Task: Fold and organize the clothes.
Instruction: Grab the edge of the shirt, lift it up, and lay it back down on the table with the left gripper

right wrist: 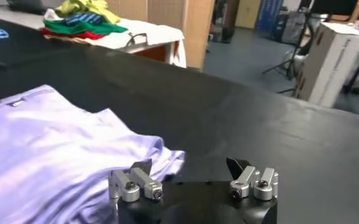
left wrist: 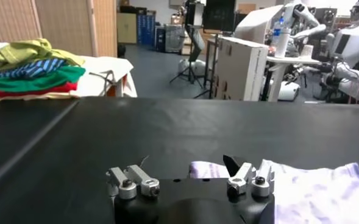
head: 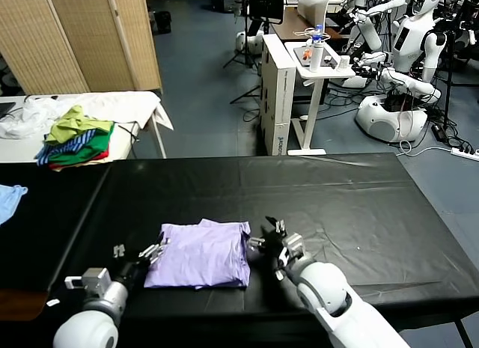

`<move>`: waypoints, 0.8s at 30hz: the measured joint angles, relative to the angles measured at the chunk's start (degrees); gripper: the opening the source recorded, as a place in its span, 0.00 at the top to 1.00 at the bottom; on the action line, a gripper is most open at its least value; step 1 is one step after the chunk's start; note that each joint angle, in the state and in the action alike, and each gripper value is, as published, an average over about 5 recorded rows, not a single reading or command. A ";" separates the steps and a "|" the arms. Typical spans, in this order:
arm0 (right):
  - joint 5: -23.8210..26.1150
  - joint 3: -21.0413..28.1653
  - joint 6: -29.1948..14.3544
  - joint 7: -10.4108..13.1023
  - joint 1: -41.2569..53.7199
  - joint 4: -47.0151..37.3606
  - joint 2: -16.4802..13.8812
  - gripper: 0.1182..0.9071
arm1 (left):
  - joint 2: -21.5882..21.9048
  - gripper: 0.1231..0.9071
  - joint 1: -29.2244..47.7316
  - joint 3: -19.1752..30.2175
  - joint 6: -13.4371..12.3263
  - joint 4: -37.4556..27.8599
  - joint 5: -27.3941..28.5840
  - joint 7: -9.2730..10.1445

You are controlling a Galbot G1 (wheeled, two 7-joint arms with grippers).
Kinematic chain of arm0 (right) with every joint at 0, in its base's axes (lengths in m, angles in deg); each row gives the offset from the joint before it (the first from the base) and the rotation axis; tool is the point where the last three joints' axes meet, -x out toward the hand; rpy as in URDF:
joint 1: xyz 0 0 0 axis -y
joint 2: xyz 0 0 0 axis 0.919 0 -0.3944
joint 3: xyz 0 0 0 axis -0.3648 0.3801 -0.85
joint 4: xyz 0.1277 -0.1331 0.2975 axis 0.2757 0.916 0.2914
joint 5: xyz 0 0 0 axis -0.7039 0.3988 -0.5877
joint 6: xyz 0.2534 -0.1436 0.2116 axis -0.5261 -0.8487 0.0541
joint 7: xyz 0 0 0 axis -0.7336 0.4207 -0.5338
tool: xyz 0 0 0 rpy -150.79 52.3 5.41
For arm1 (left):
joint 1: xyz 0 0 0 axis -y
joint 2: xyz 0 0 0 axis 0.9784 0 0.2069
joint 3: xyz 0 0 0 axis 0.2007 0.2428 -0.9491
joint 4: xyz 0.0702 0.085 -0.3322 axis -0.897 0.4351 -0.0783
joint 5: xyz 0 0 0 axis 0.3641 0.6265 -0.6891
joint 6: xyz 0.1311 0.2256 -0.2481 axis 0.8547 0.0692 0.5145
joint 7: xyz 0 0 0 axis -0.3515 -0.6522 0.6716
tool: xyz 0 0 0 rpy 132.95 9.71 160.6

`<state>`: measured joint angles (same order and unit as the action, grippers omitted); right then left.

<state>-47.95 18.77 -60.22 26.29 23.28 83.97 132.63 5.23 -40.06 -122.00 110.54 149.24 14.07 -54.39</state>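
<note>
The clothes are one pale lavender T-shirt [head: 202, 253], lying folded into a rough rectangle near the front edge of the black table [head: 337, 198]. My left gripper [head: 138, 251] is open at the shirt's left edge, with one fingertip beside the cloth and nothing between the fingers. In the left wrist view the shirt [left wrist: 325, 192] lies just past one finger of that gripper [left wrist: 191, 176]. At the shirt's right edge my right gripper [head: 275, 239] also stands open and holds nothing. The right wrist view shows its open fingers [right wrist: 191, 173] low over the table, with a bunched corner of the shirt [right wrist: 51, 146] by one fingertip.
A pile of green, striped and red clothes [head: 75, 138] sits on a white-covered table at the back left. A light blue garment [head: 9, 198] lies at the black table's far left edge. Beyond the table stand a white cabinet [head: 278, 86] and other robots [head: 404, 71].
</note>
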 joint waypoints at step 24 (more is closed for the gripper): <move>-6.83 -19.83 0.03 -0.66 -15.68 13.12 -4.00 0.00 | -5.38 0.00 -1.83 -3.05 -3.37 -5.19 -15.70 -6.06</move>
<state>-54.78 -1.06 -60.19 25.63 7.60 97.09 128.63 -0.15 -41.89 -125.05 107.17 144.05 -1.64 -60.45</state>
